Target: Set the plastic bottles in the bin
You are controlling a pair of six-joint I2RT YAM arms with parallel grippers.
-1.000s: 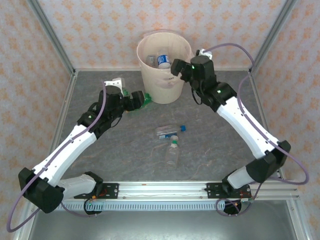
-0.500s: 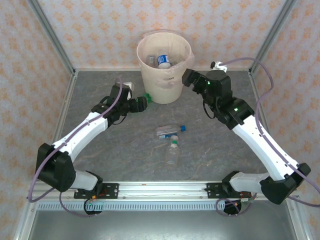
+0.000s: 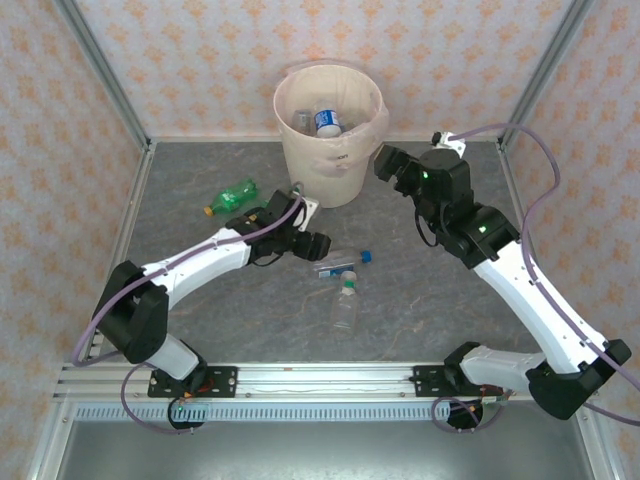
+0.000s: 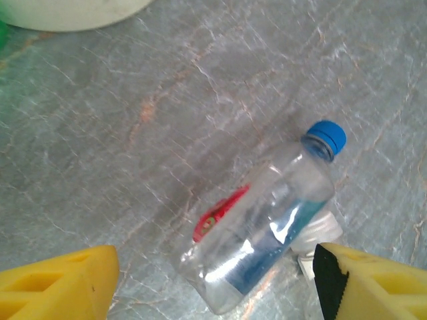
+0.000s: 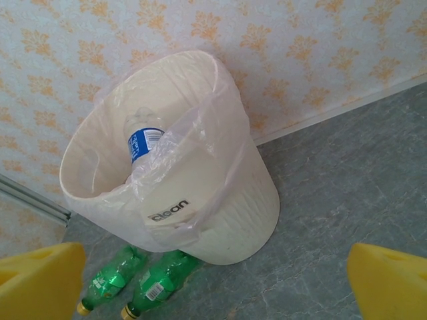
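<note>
A clear plastic bottle (image 4: 267,230) with a blue cap and blue label lies on the grey table, seen at mid-table in the top view (image 3: 336,263). My left gripper (image 4: 215,275) hangs open just above it, one yellow finger on each side, touching nothing; it shows from above beside the bottle's left end (image 3: 317,246). A second clear bottle (image 3: 345,306) lies just nearer. The cream bin (image 3: 328,140) stands at the back with bottles inside (image 5: 143,141). My right gripper (image 5: 213,287) is open and empty, right of the bin (image 5: 200,180). Two green bottles (image 5: 157,283) lie at its base.
A green bottle with a yellow cap (image 3: 232,194) lies on the table left of the bin. A thin plastic bag (image 5: 193,133) lines the bin and hangs over its rim. Metal frame posts and patterned walls close in the back and sides.
My left arm swung from the bin's left side to the clear bottles at mid-table, its jaws narrowing a little. My right gripper drew back from the bin's rim to its right.
</note>
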